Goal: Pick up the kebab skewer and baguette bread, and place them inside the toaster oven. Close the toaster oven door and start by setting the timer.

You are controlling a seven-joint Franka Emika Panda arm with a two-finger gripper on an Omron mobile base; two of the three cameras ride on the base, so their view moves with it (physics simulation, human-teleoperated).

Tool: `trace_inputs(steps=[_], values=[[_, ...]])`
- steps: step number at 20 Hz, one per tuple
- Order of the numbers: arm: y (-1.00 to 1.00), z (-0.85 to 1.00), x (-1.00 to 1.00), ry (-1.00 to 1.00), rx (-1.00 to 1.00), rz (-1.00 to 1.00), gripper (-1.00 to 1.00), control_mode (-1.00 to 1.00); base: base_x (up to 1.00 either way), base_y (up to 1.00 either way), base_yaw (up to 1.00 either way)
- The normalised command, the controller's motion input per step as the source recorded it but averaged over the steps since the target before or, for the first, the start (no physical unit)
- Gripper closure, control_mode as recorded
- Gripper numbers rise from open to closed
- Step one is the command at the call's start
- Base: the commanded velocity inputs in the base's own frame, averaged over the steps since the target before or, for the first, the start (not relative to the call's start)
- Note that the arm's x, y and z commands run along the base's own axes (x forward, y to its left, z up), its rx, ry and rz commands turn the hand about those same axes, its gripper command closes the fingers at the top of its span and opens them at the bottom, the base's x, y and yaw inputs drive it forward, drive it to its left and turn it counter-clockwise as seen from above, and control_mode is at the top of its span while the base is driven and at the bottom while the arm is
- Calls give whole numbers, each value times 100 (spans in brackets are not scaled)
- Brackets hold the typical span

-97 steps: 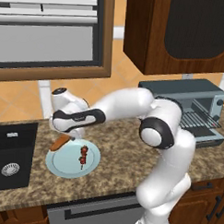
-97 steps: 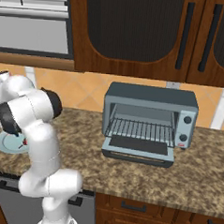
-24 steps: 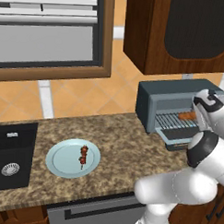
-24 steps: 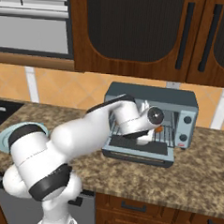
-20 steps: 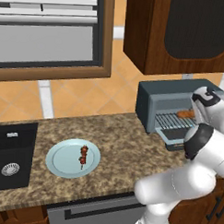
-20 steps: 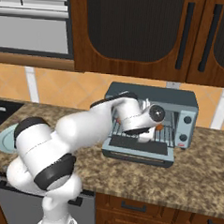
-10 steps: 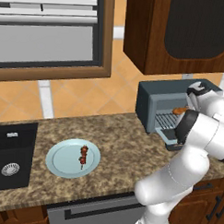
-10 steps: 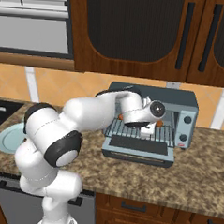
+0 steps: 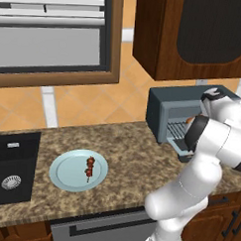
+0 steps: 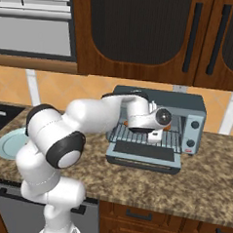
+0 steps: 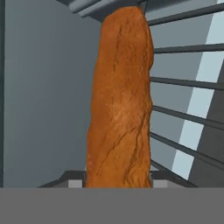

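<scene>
The counter [image 9: 140,163] is speckled brown stone, long and flat. A black sink [image 9: 11,167] is cut into it at the far left, and part of the sink runs off the picture's edge.

The toaster oven [image 10: 187,110] is a boxy grey-blue metal box at the back of the counter, under dark wooden cupboards. The toaster oven door [image 10: 144,154] hangs down flat in front, so the mouth is wide open. Inside is a rack [image 11: 188,109] of thin grey metal bars. Round knobs sit on its right side.

The white arm reaches into the oven mouth and hides most of the inside in both base views. The gripper [image 10: 155,135] is at the rack.

A round, smooth, pale blue plate [image 9: 65,172] sits near the sink, well apart from the oven, with bare counter between.

The baguette bread [image 11: 120,100] is long, orange-brown and rough, with small cracks. The two fingers are clamped on its near end, one on each side. Its far end points sideways in the oven, just over the rack bars. Its near end is cut off by the picture's bottom.

The kebab skewer [image 9: 89,168] is a thin stick with small dark red chunks. It lies on the plate.
</scene>
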Motion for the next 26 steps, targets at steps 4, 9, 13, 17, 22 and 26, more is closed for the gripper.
trace_inputs(steps=[4,9,13,17,22,26], values=[[0,-7,1,6,0,0,-100,-100,0,0,0],[0,0,0,0,0,0,-100,-100,0,0,0],[0,0,0,0,0,0,-100,-100,0,0,0],[-6,11,-20,0,-1,0,-100,-100,0,0,0],[-10,33,-46,3,-5,0,-100,-100,0,0,0],[2,21,-93,11,-11,0,-100,-100,0,0,0]])
